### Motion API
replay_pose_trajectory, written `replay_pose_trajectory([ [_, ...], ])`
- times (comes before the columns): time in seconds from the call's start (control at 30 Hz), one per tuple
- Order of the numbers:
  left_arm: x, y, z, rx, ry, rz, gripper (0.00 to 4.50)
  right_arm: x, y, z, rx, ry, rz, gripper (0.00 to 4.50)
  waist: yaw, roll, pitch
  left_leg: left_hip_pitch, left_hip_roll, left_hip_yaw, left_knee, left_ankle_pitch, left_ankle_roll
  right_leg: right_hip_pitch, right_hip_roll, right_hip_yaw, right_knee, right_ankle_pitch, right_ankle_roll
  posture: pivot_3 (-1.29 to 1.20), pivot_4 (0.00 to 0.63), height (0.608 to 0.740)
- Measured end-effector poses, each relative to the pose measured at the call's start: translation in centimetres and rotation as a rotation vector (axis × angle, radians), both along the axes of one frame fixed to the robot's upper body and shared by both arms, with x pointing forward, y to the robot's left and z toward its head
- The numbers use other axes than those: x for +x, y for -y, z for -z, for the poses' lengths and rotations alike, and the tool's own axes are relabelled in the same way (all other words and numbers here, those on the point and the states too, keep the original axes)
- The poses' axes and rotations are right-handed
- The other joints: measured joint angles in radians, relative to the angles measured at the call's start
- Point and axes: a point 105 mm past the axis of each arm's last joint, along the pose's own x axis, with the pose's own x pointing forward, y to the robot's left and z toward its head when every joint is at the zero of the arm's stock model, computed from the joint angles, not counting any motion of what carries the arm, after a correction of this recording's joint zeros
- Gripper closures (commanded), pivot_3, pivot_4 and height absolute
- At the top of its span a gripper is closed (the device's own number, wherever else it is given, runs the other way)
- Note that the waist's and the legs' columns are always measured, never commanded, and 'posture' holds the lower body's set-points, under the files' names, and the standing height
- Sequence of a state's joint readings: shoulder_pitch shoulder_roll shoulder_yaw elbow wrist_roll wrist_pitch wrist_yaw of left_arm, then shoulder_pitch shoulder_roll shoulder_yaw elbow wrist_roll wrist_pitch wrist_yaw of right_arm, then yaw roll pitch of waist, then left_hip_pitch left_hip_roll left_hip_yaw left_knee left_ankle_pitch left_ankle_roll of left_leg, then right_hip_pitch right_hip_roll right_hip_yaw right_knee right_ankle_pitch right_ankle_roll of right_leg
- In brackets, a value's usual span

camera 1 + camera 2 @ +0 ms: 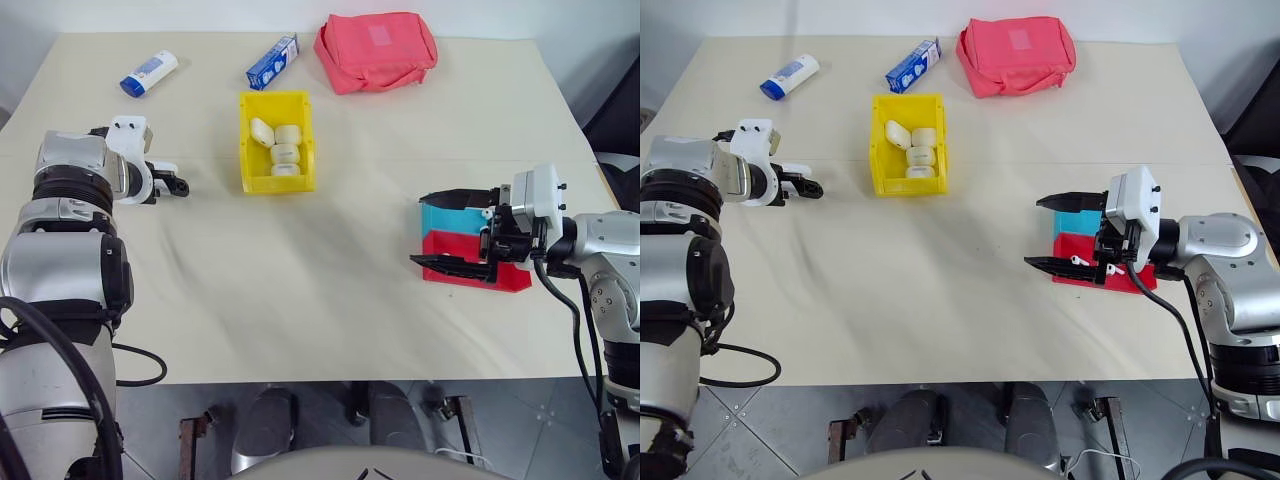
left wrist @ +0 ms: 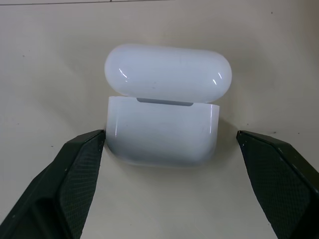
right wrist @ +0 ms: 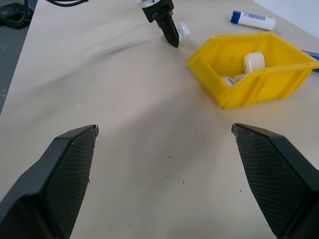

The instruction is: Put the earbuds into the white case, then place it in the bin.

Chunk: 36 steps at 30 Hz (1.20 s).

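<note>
Both of my arms frame the head views. My left gripper [image 1: 178,186] reaches out over the cream table [image 1: 300,290] left of the bin [image 1: 277,141], its black fingers spread, pointing forward and down. My right gripper [image 1: 450,230] hangs level, pointing to my left, jaws wide apart and holding nothing, just above the red tray [image 1: 500,278] and the teal tray [image 1: 445,218] stacked behind it. That yellow bin holds several cream-tinted cases [image 1: 280,148]. Beyond it lie a blue carton [image 1: 272,62], a white tube with a blue cap [image 1: 148,73] and a pink pouch [image 1: 376,50]; I cannot read any of the print on them.

Seen from my left wrist, the white case [image 2: 164,119] sits on the table between my two spread fingers [image 2: 75,169], its hinged lid flipped up. One finger stands just beside the case's wall; the other is apart from it. Nothing is gripped, and I cannot see the inside of the case.

From my right wrist, my fingers [image 3: 65,174] stand wide over bare table. Farther off are the bin and my left gripper, with a small white object at its tips.
</note>
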<state>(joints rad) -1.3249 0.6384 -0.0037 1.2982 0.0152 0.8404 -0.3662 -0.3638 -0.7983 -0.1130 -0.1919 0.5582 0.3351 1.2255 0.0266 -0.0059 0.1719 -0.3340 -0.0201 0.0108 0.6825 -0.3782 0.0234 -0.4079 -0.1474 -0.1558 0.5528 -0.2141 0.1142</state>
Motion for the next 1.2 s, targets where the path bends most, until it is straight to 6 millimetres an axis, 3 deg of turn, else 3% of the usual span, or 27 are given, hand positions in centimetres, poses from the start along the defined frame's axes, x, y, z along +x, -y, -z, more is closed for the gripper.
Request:
replay_pose_trajectory([
  [0.5, 0.7, 0.6, -0.1, 0.041, 0.04, 0.036, 0.03, 0.1, 0.1, -0.1, 0.0, 0.002, 0.014, 0.0, 0.0, 0.0, 0.0, 0.0, -0.001, 0.001, 0.0, 0.001, 0.0, 0.0, 0.0, 0.0, 0.0, 0.0, 0.0, 0.0, 0.15, 0.74],
  [0.6, 0.7, 0.5, -0.1, 0.05, 0.039, 0.039, 0.67, 0.1, 0.3, -0.1, -0.003, 0.001, 0.022, 0.0, 0.0, 0.0, 0.0, 0.0, -0.001, 0.002, 0.0, 0.001, 0.0, 0.0, 0.0, 0.0, 0.0, 0.0, 0.0, 0.0, 0.15, 0.74],
  [0.7, 0.7, 0.6, -0.1, 0.054, 0.035, 0.041, 1.6, 0.1, 0.4, -0.2, -0.001, 0.002, 0.028, 0.0, -0.001, -0.001, 0.0, 0.0, -0.001, 0.002, 0.0, 0.001, 0.0, 0.0, 0.0, 0.0, 0.0, 0.0, 0.0, 0.0, 0.15, 0.74],
  [0.73, 0.7, 0.6, -0.1, 0.056, 0.034, 0.041, 1.7, 0.1, 0.4, -0.2, -0.001, 0.002, 0.028, 0.0, -0.001, -0.001, 0.0, 0.0, -0.001, 0.003, 0.0, 0.001, 0.0, 0.0, 0.0, 0.0, 0.0, 0.0, 0.0, 0.0, 0.15, 0.74],
  [1.07, 0.2, -0.1, -0.3, 0.076, 0.008, 0.085, 1.7, 0.1, 0.5, -0.2, -0.011, 0.003, 0.031, 0.0, -0.002, -0.001, 0.0, 0.0, -0.001, 0.007, 0.0, 0.001, 0.0, 0.0, 0.0, 0.0, 0.001, 0.0, 0.0, 0.0, 0.15, 0.74],
  [1.2, 0.1, -0.2, -2.3, 0.095, 0.06, 0.263, 1.7, 0.1, 1.3, -0.5, -0.027, 0.013, 0.058, 0.0, -0.001, -0.001, 0.0, 0.0, 0.0, 0.008, 0.0, 0.001, 0.0, 0.0, 0.001, 0.0, 0.0, 0.0, 0.0, 0.0, 0.15, 0.74],
])
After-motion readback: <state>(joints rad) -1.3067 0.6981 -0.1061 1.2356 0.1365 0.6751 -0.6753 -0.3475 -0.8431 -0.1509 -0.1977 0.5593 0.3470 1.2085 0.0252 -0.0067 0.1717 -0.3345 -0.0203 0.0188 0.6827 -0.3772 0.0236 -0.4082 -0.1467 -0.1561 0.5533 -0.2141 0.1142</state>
